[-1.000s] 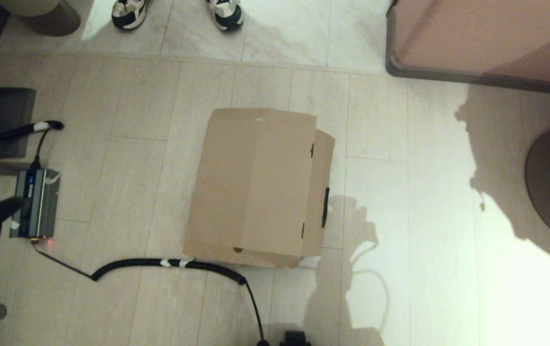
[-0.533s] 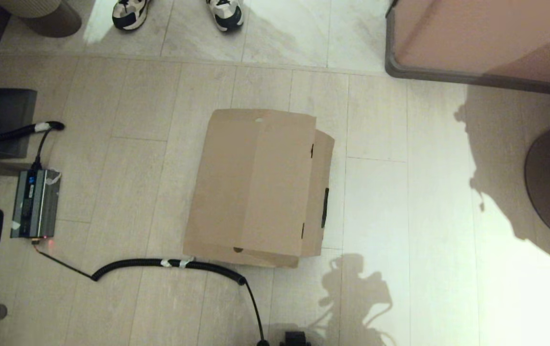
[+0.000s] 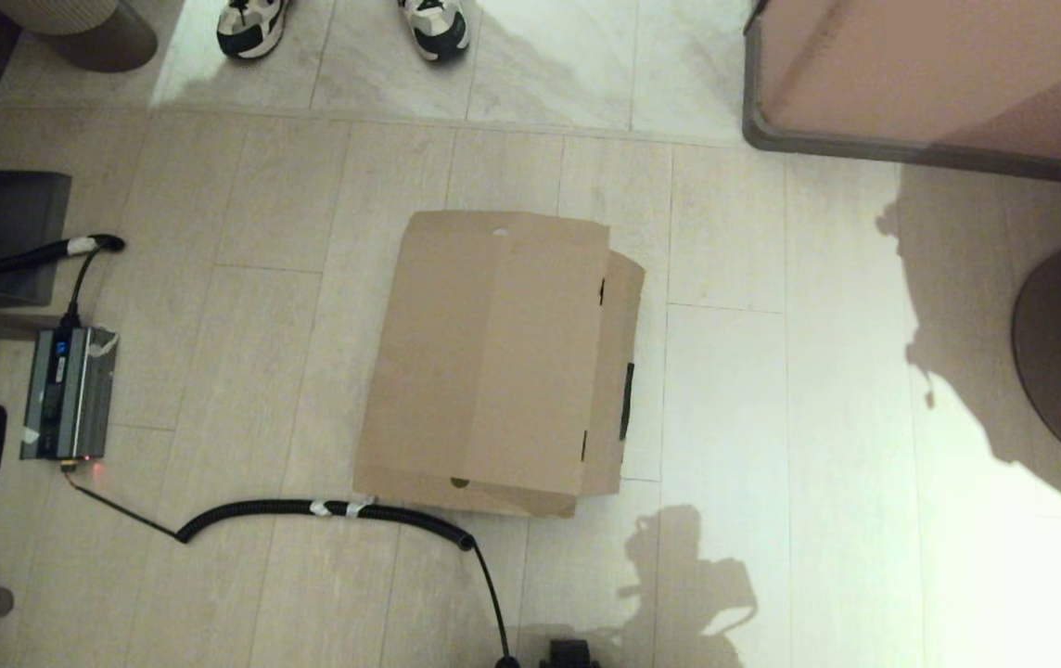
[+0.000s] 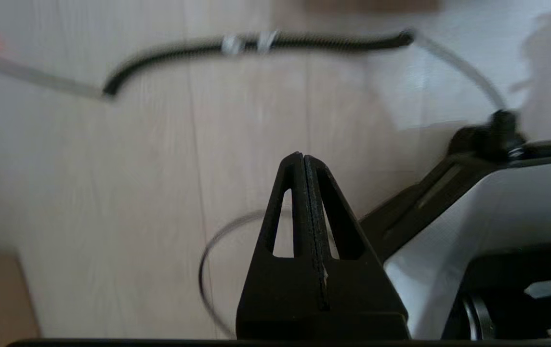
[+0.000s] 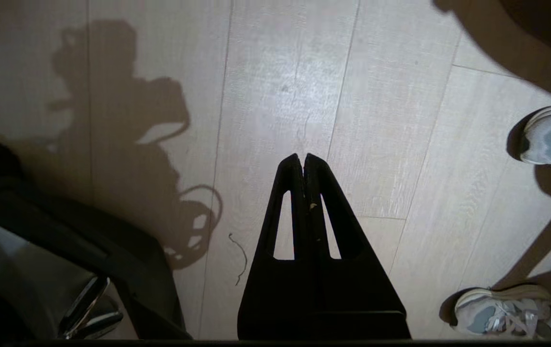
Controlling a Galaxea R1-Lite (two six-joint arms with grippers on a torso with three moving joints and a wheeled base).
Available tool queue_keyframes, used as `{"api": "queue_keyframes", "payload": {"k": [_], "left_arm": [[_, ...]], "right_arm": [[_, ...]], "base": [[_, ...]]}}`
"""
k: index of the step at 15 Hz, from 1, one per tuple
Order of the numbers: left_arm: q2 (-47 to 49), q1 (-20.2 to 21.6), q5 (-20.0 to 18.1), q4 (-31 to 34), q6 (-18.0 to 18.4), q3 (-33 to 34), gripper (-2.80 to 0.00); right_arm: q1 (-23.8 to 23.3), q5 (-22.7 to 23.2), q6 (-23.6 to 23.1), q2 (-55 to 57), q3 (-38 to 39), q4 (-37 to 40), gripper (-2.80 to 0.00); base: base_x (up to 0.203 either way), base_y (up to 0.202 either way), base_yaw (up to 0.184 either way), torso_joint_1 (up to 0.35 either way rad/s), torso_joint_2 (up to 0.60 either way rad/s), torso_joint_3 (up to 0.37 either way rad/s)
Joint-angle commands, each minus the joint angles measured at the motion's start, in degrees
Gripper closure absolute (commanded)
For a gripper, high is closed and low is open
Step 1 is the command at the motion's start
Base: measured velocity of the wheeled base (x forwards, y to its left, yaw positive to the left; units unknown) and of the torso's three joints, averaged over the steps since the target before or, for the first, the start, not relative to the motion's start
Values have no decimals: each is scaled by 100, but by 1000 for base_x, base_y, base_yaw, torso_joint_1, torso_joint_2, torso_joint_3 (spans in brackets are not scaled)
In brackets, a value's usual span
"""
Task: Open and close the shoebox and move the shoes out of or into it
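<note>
- Plain brown cardboard shoebox (image 3: 493, 362) lies closed on the floor, well ahead of both jaws;
- left gripper (image 4: 303, 159) and right gripper (image 5: 303, 158): jaws shut, empty;
- advice: lift the taped flap edge slowly.

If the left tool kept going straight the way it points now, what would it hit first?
Probably the bare floor. The left tool, shut, aims down at pale planks; the black coiled cable lies farther along that line, though depth is unclear.
</note>
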Motion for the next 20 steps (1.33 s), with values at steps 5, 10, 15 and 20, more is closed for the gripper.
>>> {"api": "queue_keyframes", "payload": {"k": [5, 10, 15, 20], "left_arm": [[-1422, -331, 196, -244, -39, 118, 0], [-1422, -331, 238, -261, -213, 118, 0], [-1422, -331, 249, -261, -364, 118, 0], [-1422, -331, 240, -261, -373, 118, 0]], "right_arm": [[-60, -9, 99, -1793, 54, -144, 0], [-48, 2, 1053, -1758, 86, -287, 0], [-51, 245, 998, -1758, 113, -290, 0], [-45, 213, 822, -1758, 200, -577, 0]], "base": [[0, 0, 0, 0, 0, 0], [0, 0, 0, 0, 0, 0], [0, 0, 0, 0, 0, 0], [0, 0, 0, 0, 0, 0]]}}
